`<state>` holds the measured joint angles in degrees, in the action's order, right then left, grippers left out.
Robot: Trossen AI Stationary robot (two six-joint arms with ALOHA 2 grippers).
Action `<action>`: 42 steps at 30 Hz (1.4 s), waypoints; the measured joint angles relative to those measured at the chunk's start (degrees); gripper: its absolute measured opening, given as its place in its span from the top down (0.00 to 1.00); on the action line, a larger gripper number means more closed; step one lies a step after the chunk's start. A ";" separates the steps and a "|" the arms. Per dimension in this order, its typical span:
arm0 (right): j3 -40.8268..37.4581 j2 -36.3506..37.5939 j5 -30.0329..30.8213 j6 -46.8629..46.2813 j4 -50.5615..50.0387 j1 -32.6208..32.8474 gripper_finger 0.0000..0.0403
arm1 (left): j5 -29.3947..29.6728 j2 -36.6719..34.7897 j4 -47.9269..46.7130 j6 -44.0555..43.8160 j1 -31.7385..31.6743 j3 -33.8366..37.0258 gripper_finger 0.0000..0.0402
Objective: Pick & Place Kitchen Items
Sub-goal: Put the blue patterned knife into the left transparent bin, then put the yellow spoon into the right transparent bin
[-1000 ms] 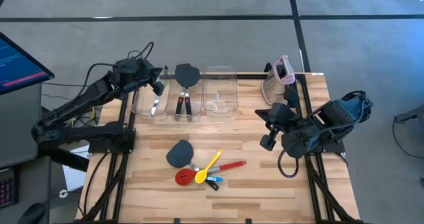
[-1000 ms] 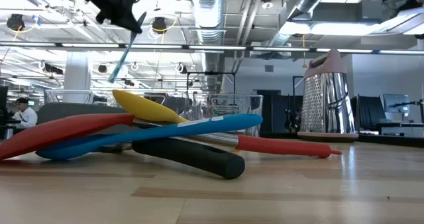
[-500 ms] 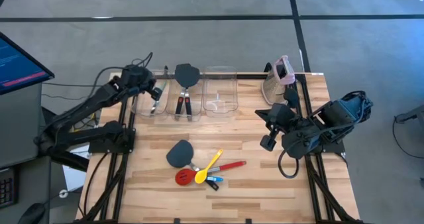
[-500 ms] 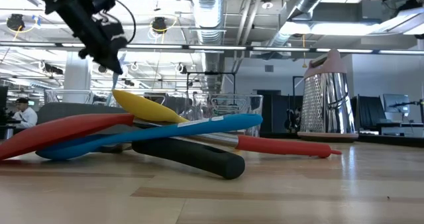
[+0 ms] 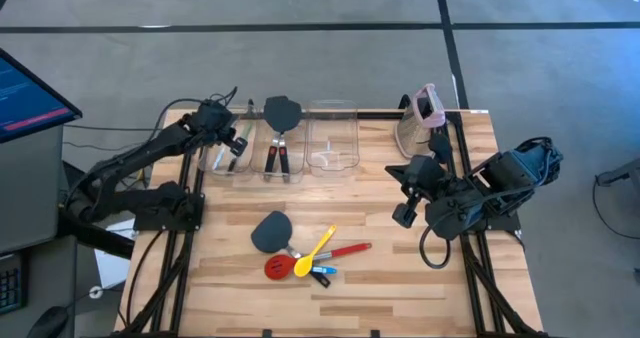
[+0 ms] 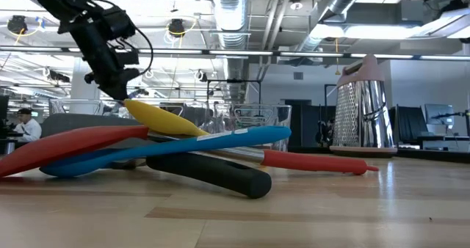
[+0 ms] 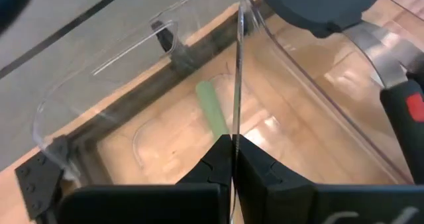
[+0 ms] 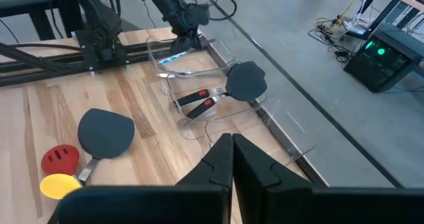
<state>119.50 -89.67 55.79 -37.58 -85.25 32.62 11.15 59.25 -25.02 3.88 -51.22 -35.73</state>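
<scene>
Three clear bins (image 5: 333, 138), three spatulas (image 5: 270, 230)

Left wrist view: the thin silvery-green tool (image 7: 215, 111) held between the shut fingers runs edge-on up the frame; its lower end is hidden behind the left tool (image 7: 233, 159). The spatula (image 7: 321, 5) in the next bin is cut off by the top edge, its handle by the right edge.

Low view: the pile of utensils blocks the bins (image 6: 253, 127) behind; their contents cannot be made out. The red slotted spoon (image 6: 66, 149) is cut off at the left edge. The dark spatula head is mostly hidden behind it.

High view: the blue spoon (image 5: 322, 270) lies largely under the yellow spoon (image 5: 318, 250). The right tool (image 5: 405, 213) is too small to read.
</scene>
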 joint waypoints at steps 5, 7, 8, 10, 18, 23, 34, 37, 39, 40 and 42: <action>0.00 0.00 -0.02 0.00 -0.02 0.00 1.00 | 0.85 3.38 4.26 0.02 0.02 -0.02 1.00; 0.00 0.00 -0.02 0.00 -0.02 0.00 1.00 | 1.76 4.66 6.33 0.03 -0.11 -0.04 1.00; 0.00 0.00 -0.02 0.00 0.00 0.00 1.00 | 2.04 5.30 6.98 0.05 -0.29 -0.04 1.00; 0.00 0.00 -0.02 -0.02 0.00 0.00 1.00 | 2.15 6.53 7.73 0.04 -0.79 -0.04 1.00; 0.00 0.00 -0.07 -1.07 0.00 0.00 1.00 | -1.04 12.22 8.22 -0.24 -2.60 -0.07 1.00; 0.00 0.00 -0.11 -1.07 0.00 0.00 1.00 | -0.05 13.13 9.11 -0.26 -2.58 -0.07 0.99; -0.02 0.00 -0.22 -1.07 0.00 0.00 1.00 | 2.35 13.15 12.01 0.25 -2.56 -0.07 0.95; -0.02 0.00 -0.22 -1.06 0.00 0.00 1.00 | 2.35 13.15 12.04 0.21 -2.56 -0.07 0.88; -0.02 0.00 -0.22 -1.07 0.00 0.00 1.00 | 2.05 13.13 12.16 0.19 -2.56 -0.07 0.84; -0.02 0.00 -0.22 -1.07 0.02 0.00 1.00 | 1.18 13.15 12.18 -0.20 -2.56 -0.07 0.83; -0.02 0.00 -0.22 -1.07 0.00 0.00 1.00 | -1.36 13.13 12.71 -2.77 -2.56 -0.07 0.84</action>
<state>119.48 -89.67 55.57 -38.65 -85.25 32.62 9.79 72.38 -12.31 1.11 -53.78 -35.79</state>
